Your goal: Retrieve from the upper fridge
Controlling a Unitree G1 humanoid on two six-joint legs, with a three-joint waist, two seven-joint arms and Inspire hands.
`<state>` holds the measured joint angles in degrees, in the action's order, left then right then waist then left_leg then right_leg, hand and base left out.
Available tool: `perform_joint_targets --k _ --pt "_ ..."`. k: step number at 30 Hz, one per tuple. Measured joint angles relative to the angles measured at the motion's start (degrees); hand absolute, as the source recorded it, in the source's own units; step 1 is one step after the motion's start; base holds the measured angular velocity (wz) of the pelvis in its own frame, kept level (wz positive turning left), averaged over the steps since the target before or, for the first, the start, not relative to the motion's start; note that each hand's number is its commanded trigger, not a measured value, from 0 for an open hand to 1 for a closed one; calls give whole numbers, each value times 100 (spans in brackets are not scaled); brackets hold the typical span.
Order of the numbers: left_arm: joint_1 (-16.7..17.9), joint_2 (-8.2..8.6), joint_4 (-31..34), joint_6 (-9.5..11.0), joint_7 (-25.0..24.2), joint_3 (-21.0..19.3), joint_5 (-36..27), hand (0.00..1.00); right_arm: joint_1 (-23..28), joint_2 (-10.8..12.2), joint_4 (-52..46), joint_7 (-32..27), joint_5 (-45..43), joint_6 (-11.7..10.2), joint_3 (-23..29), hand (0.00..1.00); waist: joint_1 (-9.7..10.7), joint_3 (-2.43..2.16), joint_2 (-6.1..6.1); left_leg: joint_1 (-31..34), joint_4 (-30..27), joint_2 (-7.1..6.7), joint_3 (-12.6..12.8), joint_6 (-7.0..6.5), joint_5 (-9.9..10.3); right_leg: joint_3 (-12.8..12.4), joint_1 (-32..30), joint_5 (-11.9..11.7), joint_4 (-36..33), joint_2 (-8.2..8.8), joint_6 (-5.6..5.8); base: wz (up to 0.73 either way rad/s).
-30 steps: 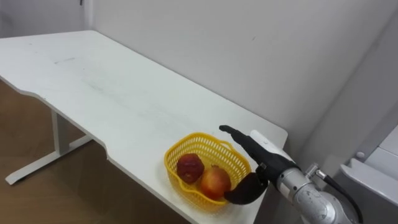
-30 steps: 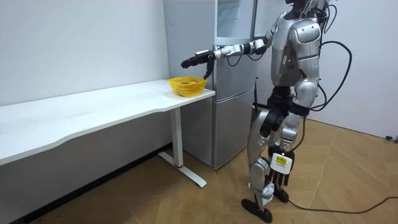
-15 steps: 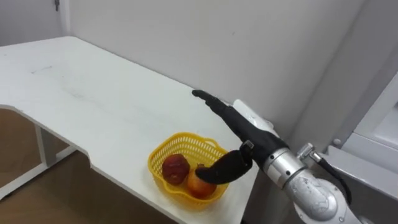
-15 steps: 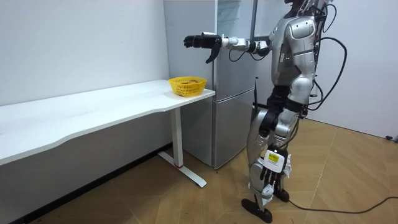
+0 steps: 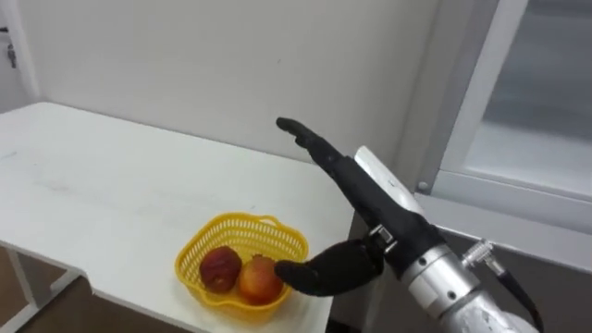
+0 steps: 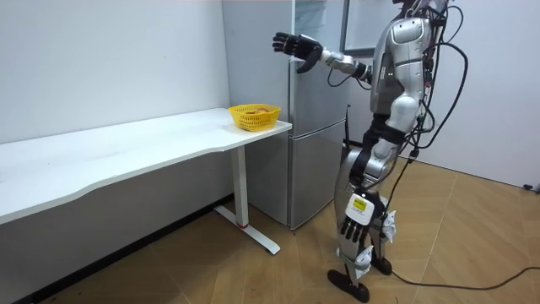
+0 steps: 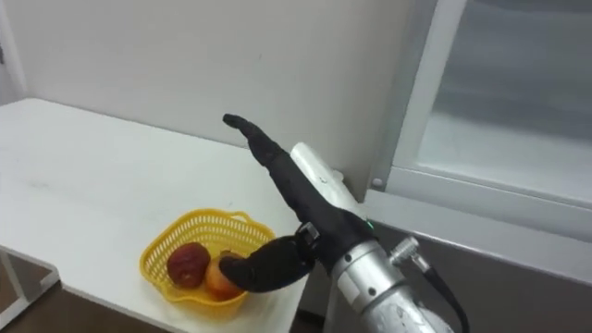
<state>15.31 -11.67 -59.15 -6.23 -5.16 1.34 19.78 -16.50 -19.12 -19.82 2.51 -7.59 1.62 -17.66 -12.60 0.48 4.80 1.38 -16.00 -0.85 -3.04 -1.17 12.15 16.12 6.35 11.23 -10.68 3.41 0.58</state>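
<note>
My right hand (image 5: 370,199) is raised above the table's end, open, with straight fingers, the thumb spread below, and nothing in it. In the room view this right hand (image 6: 295,45) is held high in front of the fridge's upper part. Below it a yellow basket (image 5: 199,242) sits on the white table (image 5: 92,185) and holds a dark red apple (image 5: 220,268) and a red-orange fruit (image 5: 261,277). The fridge's upper compartment (image 5: 536,102) shows a pale interior behind a white frame at the upper right. My left hand (image 6: 359,226) hangs relaxed at my side.
The grey fridge (image 6: 316,127) stands right beside the table's end, against the white wall. I stand on the wooden floor in front of the fridge. The long table stretches towards the room view's left.
My right arm has lifted from just over the basket to about shoulder height by the fridge's upper part. My view has swung right, bringing the fridge's upper compartment in.
</note>
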Motion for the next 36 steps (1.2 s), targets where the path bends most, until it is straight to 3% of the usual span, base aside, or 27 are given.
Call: perform_joint_targets --k 4,6,11,16,21,24,29,33,36 --pt "-3 0 -109 98 7 0 -56 0 404 142 -272 9 31 -189 99 0 215 4 -77 -98 72 15 116 -1 4 -56 47 0 5 -6 0 -15" --pt "-32 16 -157 160 -3 4 -55 0 680 192 -377 16 18 -316 160 0 330 -28 -136 -88 93 19 209 -2 4 -168 -17 -3 -7 -16 -5 -21" --pt "-46 35 -201 194 5 51 -64 0 1243 211 -377 136 -116 -356 235 0 609 -70 -244 -128 159 30 348 -5 1 -327 -71 -21 -9 -23 -31 -18" --pt "-84 134 -479 334 75 122 -180 0 1388 354 -400 141 -6 -533 640 0 913 -51 -330 -190 210 60 480 -12 11 -495 -85 -23 -10 -36 -35 -15" --pt "-102 174 -654 529 35 131 -219 0 1901 487 -667 158 7 -852 929 0 1068 -55 -381 -206 245 106 573 -5 13 -547 -132 -29 -9 -63 -44 -9" --pt "-100 175 -704 564 -7 343 -235 0 2201 594 -768 151 31 -888 1006 0 1117 -69 -437 -271 260 104 641 -6 13 -678 -138 -31 -15 -71 -48 -14" --pt "-16 180 -759 629 25 335 -236 0 2440 611 -848 133 67 -1011 1268 0 1311 -70 -475 -305 368 115 791 -5 13 -811 -201 -31 -49 -90 -48 -16" --pt "17 189 -783 688 55 327 -231 0 2680 852 -971 -101 157 -1124 1757 0 1422 -80 -456 -332 393 142 918 -3 14 -874 -248 -38 -54 -105 -58 -14" --pt "61 189 -778 721 56 328 -305 0 2954 950 -991 -324 328 -1243 1809 0 1506 -86 -474 -408 447 143 967 1 17 -937 -233 -38 -54 -114 -58 -13"
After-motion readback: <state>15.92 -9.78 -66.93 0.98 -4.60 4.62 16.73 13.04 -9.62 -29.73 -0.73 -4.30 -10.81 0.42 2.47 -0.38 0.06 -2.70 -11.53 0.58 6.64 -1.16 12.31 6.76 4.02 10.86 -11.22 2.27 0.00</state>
